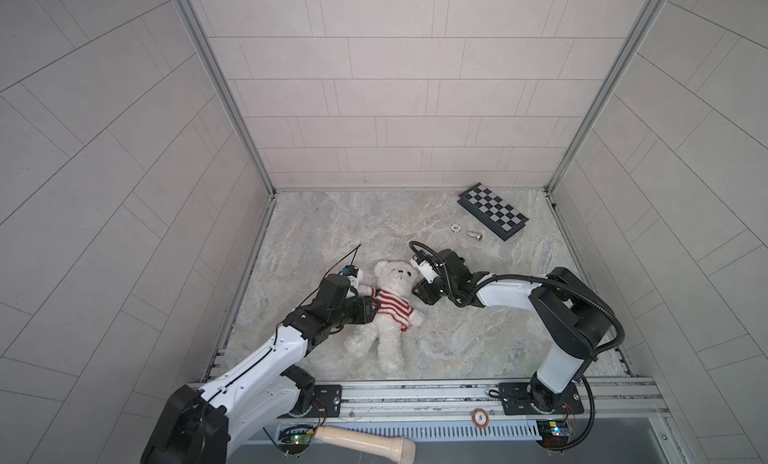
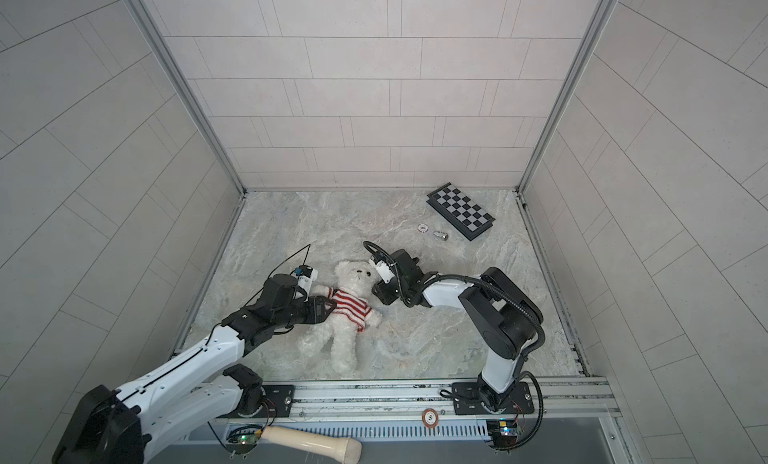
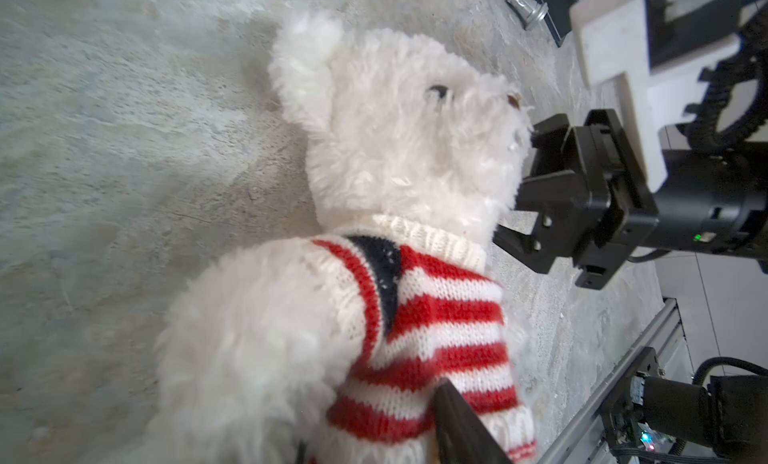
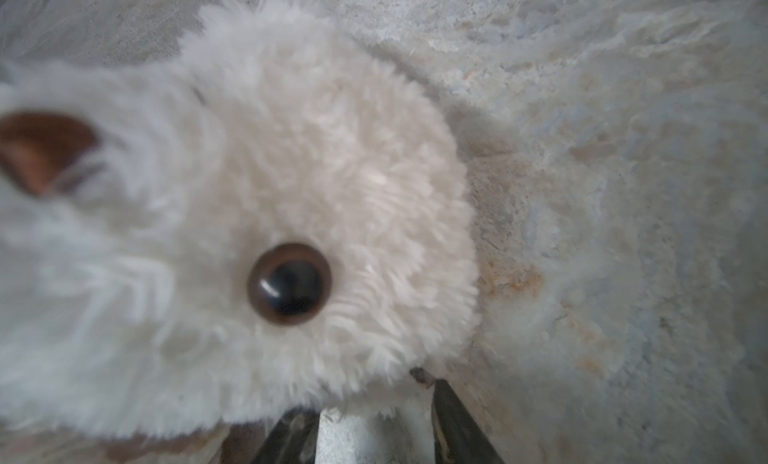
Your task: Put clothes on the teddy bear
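The teddy bear (image 1: pixel 384 337) lies on its back on the marble bench (image 1: pixel 478 316), between the two sets of jaws. This flat, face-up pose leaves its front open to work on. The red-and-white striped sweater (image 1: pixel 392 304) is already over its head and around its chest, with the collar at the neck and both arms seemingly through the sleeves. By that, the dressing looks close to done, and what remains is probably pulling the hem straight over the belly.

The left jaws sit at the bear's flank, just under the arm on their side, right at the sweater's lower edge. In the left wrist view one dark finger (image 3: pixel 461 424) lies across the knit there, most likely to catch the hem and draw it down. Its partner is out of sight, so I cannot tell whether the jaws are clamped on the knit or only resting against it.

The right jaws stand apart on the bear's opposite side, beside its cheek and neck, with their tips at the fur near the collar. That placement suggests a steadying job: holding the head end so the bear does not slide when the hem is tugged. Fur hides whether they actually press on anything.

A chessboard (image 1: pixel 493 210) lies well beyond the bear's head, clear of the work
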Controlling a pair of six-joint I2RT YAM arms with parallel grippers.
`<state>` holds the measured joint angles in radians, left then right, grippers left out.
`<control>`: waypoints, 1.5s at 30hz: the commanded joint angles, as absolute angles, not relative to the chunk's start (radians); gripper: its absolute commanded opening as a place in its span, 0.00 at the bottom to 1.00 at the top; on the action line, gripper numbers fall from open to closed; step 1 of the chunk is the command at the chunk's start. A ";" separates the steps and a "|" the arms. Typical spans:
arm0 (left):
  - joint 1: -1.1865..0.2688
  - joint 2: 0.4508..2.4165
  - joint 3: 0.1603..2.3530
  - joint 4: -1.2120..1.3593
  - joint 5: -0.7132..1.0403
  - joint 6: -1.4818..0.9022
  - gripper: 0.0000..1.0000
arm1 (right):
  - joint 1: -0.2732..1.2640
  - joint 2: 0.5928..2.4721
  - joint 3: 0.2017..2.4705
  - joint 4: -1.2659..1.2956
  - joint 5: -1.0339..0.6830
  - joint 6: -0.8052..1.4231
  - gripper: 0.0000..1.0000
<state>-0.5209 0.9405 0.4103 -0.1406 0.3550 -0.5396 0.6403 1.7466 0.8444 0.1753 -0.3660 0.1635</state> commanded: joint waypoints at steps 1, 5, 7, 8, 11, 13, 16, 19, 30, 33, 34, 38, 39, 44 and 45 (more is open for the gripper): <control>-0.541 0.937 0.395 -0.099 0.345 -0.560 0.52 | 0.634 1.766 0.886 0.206 -0.388 0.144 0.47; -0.551 0.939 0.388 -0.083 0.348 -0.575 0.52 | 0.632 1.746 0.896 0.197 -0.379 0.142 0.50; -0.554 0.926 0.384 -0.085 0.348 -0.583 0.55 | 0.631 1.712 0.894 0.155 -0.359 0.137 0.51; -0.554 0.916 0.382 -0.095 0.345 -0.581 0.57 | 0.631 1.686 0.892 0.125 -0.343 0.136 0.51; -0.554 0.871 0.388 -0.160 0.332 -0.564 0.62 | 0.632 1.605 0.859 0.066 -0.308 0.134 0.52; -0.553 0.836 0.396 -0.219 0.318 -0.546 0.65 | 0.638 1.548 0.832 0.028 -0.290 0.135 0.52; -0.553 0.780 0.423 -0.319 0.280 -0.518 0.66 | 0.673 1.458 0.803 -0.022 -0.253 0.138 0.52; -0.552 0.736 0.476 -0.376 0.228 -0.504 0.64 | 0.728 1.394 0.779 -0.017 -0.239 0.169 0.50; -0.568 0.947 0.580 -0.186 0.387 -0.522 0.35 | 0.865 1.449 0.774 0.217 -0.293 0.344 0.24; -0.597 0.976 0.570 -0.169 0.385 -0.524 0.33 | 0.880 1.469 0.765 0.247 -0.317 0.363 0.23; -0.603 0.984 0.567 -0.169 0.384 -0.522 0.32 | 0.887 1.475 0.761 0.253 -0.323 0.366 0.22; -0.612 0.992 0.545 -0.174 0.367 -0.509 0.30 | 0.901 1.498 0.745 0.241 -0.332 0.398 0.22; -0.613 0.995 0.541 -0.182 0.361 -0.503 0.30 | 0.901 1.503 0.736 0.241 -0.335 0.407 0.22; -0.622 1.009 0.494 -0.162 0.349 -0.516 0.25 | 0.907 1.499 0.685 0.253 -0.341 0.429 0.22; -0.629 1.015 0.486 -0.154 0.349 -0.521 0.25 | 0.908 1.497 0.678 0.249 -0.341 0.430 0.22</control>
<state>-0.6147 1.0061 0.5179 -0.1783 0.3584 -0.5205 0.9001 1.4937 0.6956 0.2379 -0.3332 0.3981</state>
